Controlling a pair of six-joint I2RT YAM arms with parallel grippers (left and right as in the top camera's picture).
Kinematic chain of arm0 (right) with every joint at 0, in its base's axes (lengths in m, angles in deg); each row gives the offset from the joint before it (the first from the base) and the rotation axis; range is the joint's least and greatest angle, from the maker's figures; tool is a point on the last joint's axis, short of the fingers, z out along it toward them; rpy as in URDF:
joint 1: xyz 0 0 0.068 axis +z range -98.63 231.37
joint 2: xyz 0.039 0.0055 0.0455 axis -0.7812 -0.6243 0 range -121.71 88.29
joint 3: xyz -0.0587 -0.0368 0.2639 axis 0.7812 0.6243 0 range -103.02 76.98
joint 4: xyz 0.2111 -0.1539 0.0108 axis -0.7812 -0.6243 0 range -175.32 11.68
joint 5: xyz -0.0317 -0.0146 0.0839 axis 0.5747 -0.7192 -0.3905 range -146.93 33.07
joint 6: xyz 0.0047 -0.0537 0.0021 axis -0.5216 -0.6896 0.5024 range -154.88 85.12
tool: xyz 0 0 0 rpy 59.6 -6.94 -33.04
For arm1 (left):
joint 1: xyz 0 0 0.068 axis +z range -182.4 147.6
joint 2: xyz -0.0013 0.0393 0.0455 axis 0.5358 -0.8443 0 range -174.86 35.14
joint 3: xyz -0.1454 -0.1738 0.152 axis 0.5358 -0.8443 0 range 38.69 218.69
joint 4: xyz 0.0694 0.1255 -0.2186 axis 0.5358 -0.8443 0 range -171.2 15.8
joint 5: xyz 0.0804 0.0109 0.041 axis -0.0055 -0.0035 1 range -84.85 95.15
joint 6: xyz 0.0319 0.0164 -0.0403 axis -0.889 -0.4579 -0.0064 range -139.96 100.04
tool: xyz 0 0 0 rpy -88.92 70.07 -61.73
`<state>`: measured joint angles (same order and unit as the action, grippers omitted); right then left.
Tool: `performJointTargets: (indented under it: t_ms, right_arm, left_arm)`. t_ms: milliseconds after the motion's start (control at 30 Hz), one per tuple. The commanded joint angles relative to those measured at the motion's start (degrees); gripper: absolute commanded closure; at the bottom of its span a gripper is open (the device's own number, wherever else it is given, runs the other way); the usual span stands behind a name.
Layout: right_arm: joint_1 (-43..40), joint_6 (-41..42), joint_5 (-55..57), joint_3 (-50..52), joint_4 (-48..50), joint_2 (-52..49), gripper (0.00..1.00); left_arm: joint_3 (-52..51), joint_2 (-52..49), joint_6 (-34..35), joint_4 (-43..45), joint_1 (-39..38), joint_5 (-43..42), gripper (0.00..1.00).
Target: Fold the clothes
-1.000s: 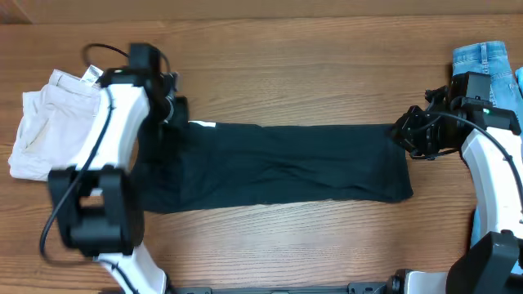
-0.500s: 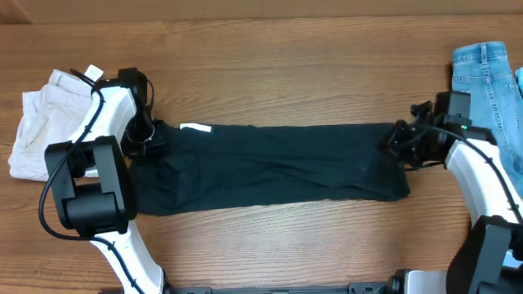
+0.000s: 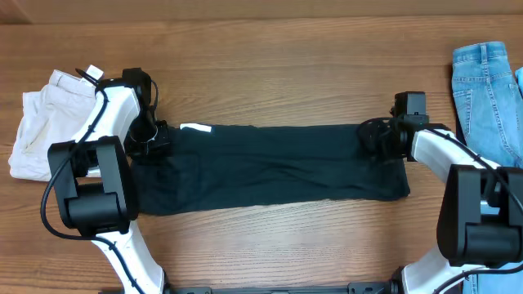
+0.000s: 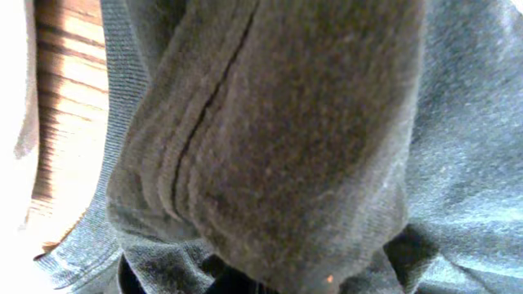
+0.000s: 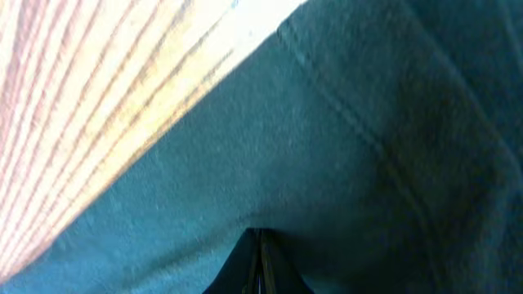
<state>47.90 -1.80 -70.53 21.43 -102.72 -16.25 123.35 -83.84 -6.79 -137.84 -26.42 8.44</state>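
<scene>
Overhead view: the dark T-shirt (image 3: 278, 167) stretches across mid-frame. The right gripper (image 3: 377, 139) has slid inward and clenched its upper right corner; the left gripper (image 3: 155, 140) stays clamped on the upper left, so a fold looks ready.

The table (image 3: 270, 73) was of brown wood, its fine grain running from side to side, and the light was even.

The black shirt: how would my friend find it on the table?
Look at the wooden table. Stretched across its middle lies a long folded T-shirt. It is almost black, unlike the beige shorts left of it and the blue jeans far to its right.
</scene>
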Motion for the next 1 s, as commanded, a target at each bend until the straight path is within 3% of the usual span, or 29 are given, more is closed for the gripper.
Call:
performJointTargets:
  t_ms: [0, 233, 433, 667, 800, 967]
  right_arm:
    - [-1.05, 2.86, 8.26, 0.39, 3.39, -7.69, 0.96]
    - [-7.06, 3.63, 11.76, -8.00, -0.46, -18.60, 0.96]
    - [-13.03, 0.94, 6.21, -12.76, -3.23, -18.91, 0.96]
    - [-12.76, -2.01, 0.24, -13.00, -3.39, -18.91, 0.96]
    - [-12.57, -1.99, -2.60, -13.00, -3.82, -18.91, 0.96]
    - [-12.57, -1.99, -2.60, -13.00, -4.63, -18.91, 0.96]
  left_arm:
    - [0.33, 0.70, -0.31, -0.52, -0.42, -0.17, 0.95]
    - [0.33, 0.70, -0.50, -1.22, -0.33, -0.11, 0.94]
    - [0.33, 0.70, -0.96, -0.61, -0.31, 0.13, 0.95]
    - [2.51, 1.36, -3.52, -0.35, -0.33, -3.96, 0.95]
    - [5.84, 5.29, -8.07, 2.23, -2.32, -19.41, 0.84]
    - [5.75, 5.81, -10.38, 3.93, -6.60, -18.62, 0.73]
